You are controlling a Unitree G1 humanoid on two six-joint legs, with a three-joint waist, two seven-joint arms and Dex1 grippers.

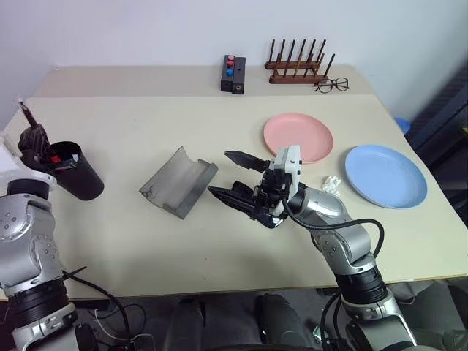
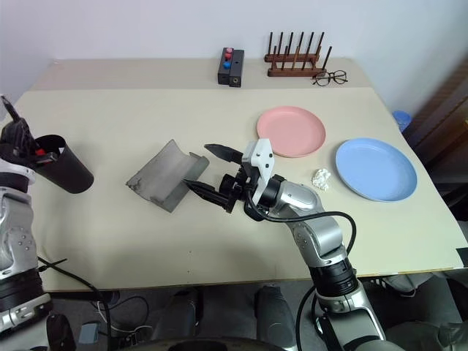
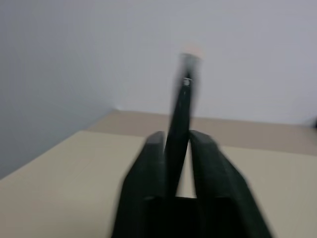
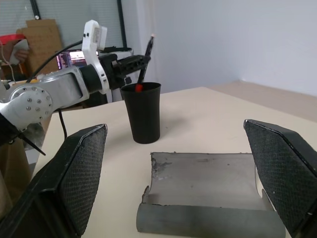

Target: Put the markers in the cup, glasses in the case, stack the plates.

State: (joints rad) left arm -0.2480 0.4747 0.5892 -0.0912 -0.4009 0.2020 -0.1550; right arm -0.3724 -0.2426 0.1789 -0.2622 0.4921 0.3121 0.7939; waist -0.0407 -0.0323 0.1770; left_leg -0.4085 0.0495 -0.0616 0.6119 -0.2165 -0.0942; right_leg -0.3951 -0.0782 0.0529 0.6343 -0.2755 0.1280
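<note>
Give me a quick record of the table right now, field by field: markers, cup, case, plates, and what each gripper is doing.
cup: black cup near the table's left edge, a red-ended marker inside
second marker: dark marker between the left gripper's fingers, above the cup's rim
case: grey case open, nothing in it
right gripper: right gripper open, beside the case
plates: pink plate and blue plate apart, unstacked

two plates (image 1: 298,136) – two markers (image 4: 138,87), one cup (image 1: 75,171), one case (image 1: 178,180)
</note>
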